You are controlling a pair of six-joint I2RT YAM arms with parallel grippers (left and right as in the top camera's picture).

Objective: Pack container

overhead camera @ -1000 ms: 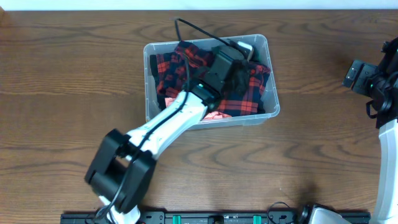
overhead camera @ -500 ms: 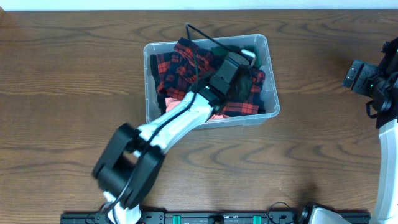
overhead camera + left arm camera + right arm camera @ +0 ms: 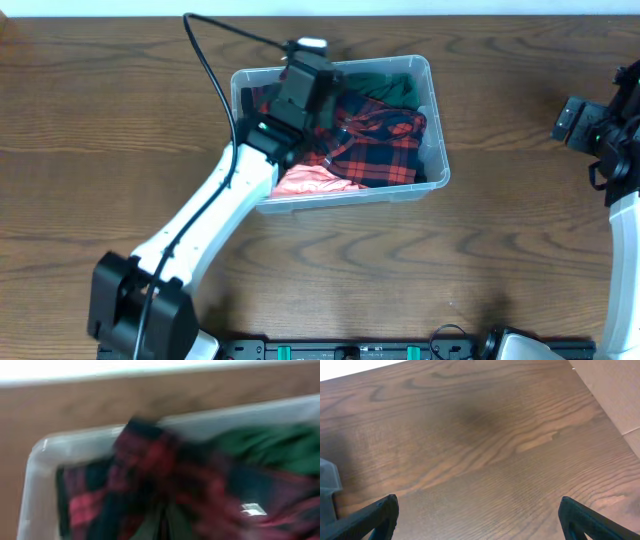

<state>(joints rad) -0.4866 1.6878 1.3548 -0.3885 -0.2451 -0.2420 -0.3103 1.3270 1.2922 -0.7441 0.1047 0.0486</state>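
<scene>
Container (image 3: 438, 120): long axis left–right, beneath left end effector (image 3: 305, 80) (clenched; hold on plaid cloth (image 3: 380, 140) unclear). Right end effector (image 3: 576, 120): released, well right.

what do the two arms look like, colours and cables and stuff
Both are white tubular links with black joints. The left arm has a chunky black joint block, a small green light at its black wrist, and a thin black cable along it. The right arm has a black wrist; its fingers are black and tapered.
</scene>
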